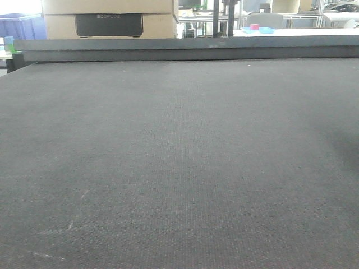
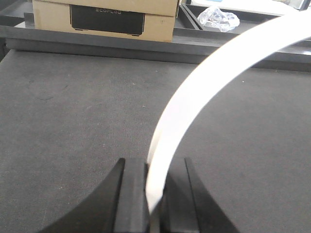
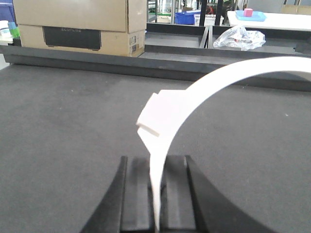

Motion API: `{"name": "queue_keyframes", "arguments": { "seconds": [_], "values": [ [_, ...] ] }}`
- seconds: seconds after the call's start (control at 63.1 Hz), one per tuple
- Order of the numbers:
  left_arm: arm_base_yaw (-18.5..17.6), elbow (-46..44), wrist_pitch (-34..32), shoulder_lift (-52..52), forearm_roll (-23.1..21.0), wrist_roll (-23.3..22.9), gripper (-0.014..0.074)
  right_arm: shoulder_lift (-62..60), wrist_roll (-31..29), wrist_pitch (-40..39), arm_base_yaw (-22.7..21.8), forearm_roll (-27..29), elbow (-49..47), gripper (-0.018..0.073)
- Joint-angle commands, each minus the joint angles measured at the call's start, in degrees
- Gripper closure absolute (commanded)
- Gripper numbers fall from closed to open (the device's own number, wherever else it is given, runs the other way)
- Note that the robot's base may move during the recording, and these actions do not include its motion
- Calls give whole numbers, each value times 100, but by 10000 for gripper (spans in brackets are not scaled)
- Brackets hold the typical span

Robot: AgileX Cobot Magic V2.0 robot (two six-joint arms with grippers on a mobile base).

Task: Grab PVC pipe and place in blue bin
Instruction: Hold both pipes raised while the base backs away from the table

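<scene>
In the left wrist view, my left gripper (image 2: 154, 166) is shut on the end of a white, band-like curved PVC pipe (image 2: 194, 92) that arcs up and off to the right. The right wrist view shows my right gripper (image 3: 156, 161) shut on a thin white end of a similar arc of PVC pipe (image 3: 209, 82), which has a blocky white piece (image 3: 163, 114) just above the jaws. I cannot tell whether both hold one piece. A blue bin (image 1: 19, 25) stands far off at the back left. Neither gripper nor pipe shows in the front view.
The dark grey felt table (image 1: 179, 168) has a raised dark rail (image 1: 185, 47) along its far edge. Behind that rail sit a cardboard box (image 2: 102, 17), a crumpled clear plastic bag (image 3: 240, 38) and a blue tray with a pink cube (image 1: 258, 28).
</scene>
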Motion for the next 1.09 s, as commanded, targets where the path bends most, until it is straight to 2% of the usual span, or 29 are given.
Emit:
{"name": "queue_keyframes", "arguments": {
  "seconds": [0.0,0.174,0.349,0.539,0.745,1.078],
  "values": [
    [22,-35,-147,-40,-11,-43,707,-73,-50,-41,9,-56,-159,727],
    [22,-148,-377,-555,-184,-43,707,-376,-50,-101,9,-56,-396,727],
    [22,-148,-702,-1077,318,-43,707,-681,-50,-247,9,-69,-406,727],
    [22,-148,-702,-1139,410,-43,707,-682,-50,-346,9,-69,-406,727],
    [22,-148,-702,-1139,365,-43,707,-682,-50,-455,9,547,-406,727],
    [22,-148,-702,-1139,365,-43,707,-682,-50,-431,9,510,-406,727]
  ]
}}
